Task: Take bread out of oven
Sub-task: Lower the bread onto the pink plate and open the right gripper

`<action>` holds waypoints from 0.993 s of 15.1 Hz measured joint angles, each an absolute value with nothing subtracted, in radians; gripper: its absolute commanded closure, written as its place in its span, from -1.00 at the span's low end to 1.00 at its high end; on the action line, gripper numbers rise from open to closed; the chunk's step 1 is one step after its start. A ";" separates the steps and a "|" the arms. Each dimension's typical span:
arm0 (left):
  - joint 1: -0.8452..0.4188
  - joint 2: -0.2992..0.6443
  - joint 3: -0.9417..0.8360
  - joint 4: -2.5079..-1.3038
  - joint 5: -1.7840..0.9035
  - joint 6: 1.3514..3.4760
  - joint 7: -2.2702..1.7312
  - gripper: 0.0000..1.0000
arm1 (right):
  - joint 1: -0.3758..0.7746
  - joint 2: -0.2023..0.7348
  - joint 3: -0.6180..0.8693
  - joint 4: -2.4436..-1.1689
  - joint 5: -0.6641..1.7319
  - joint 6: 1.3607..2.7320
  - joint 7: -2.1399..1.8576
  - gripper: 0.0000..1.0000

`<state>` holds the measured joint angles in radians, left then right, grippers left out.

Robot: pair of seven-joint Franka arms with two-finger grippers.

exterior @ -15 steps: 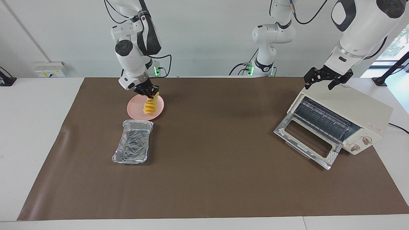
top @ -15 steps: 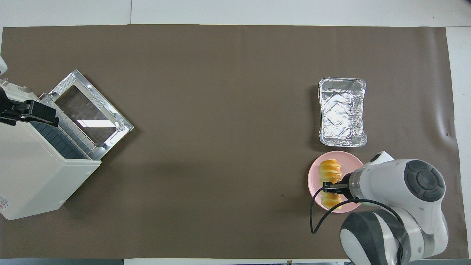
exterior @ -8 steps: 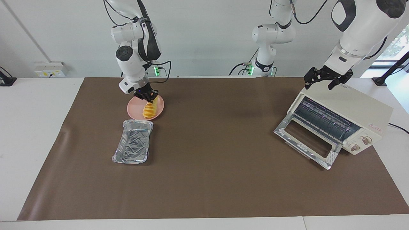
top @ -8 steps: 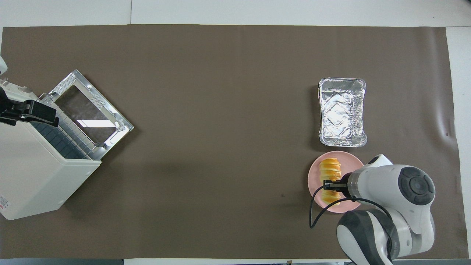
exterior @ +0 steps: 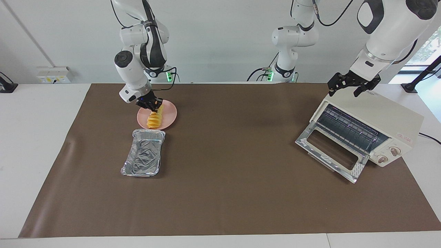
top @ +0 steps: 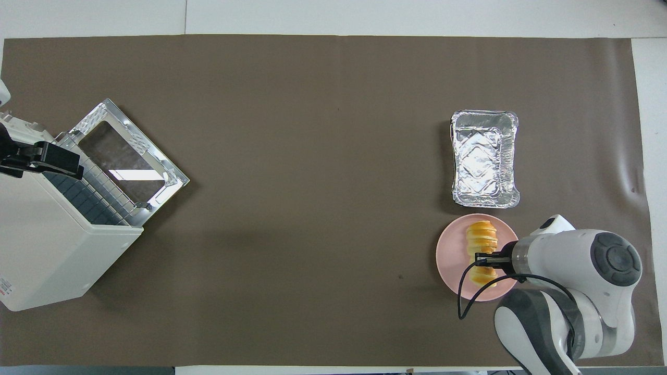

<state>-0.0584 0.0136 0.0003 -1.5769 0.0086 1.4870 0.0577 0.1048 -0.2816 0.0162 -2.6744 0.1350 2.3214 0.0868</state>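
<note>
A brown mat [exterior: 227,193] is spread over a white table [exterior: 38,137] before a pale wall bearing a socket box [exterior: 55,74]. A small red label [exterior: 406,138] is seen on the toaster oven [exterior: 389,120], its writing too small to read. The oven's door [exterior: 330,151] is dropped open at the left arm's end. The bread [exterior: 154,119] is pinched by the closed right gripper [exterior: 149,104] over the pink plate [exterior: 168,115], just beside the foil tray [exterior: 144,155]. The left gripper [exterior: 353,84] is held spread over the oven's top, holding nothing.
</note>
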 measured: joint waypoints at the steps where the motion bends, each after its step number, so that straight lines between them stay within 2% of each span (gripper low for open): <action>1: -0.058 0.014 0.000 -1.577 0.009 1.487 0.058 -1.00 | 0.107 -0.282 0.016 -2.674 0.135 2.321 0.087 0.89; 5: -0.058 0.014 0.000 -1.577 0.009 1.487 0.058 -1.00 | 0.147 -0.281 0.018 -2.674 0.135 2.321 0.127 0.84; 6: -0.058 0.014 0.000 -1.577 0.009 1.487 0.058 -1.00 | 0.161 -0.281 0.019 -2.674 0.135 2.321 0.142 0.70; 7: -0.058 0.014 0.000 -1.577 0.009 1.487 0.058 -1.00 | 0.170 -0.281 0.020 -2.674 0.135 2.321 0.151 0.22; 8: -0.058 0.014 0.000 -1.577 0.009 1.487 0.058 -1.00 | 0.173 -0.281 0.021 -2.674 0.135 2.321 0.153 -0.80; 9: -0.058 0.014 0.000 -1.577 0.009 1.487 0.058 -1.00 | 0.173 -0.281 0.020 -2.674 0.135 2.321 0.153 -1.00; 13: -0.058 0.014 0.000 -1.577 0.009 1.487 0.058 -1.00 | 0.173 -0.281 0.020 -2.662 0.135 2.320 0.141 -1.00; 15: -0.058 0.014 0.000 -1.577 0.009 1.487 0.058 -1.00 | 0.172 -0.282 0.020 -2.615 0.135 2.272 0.141 -1.00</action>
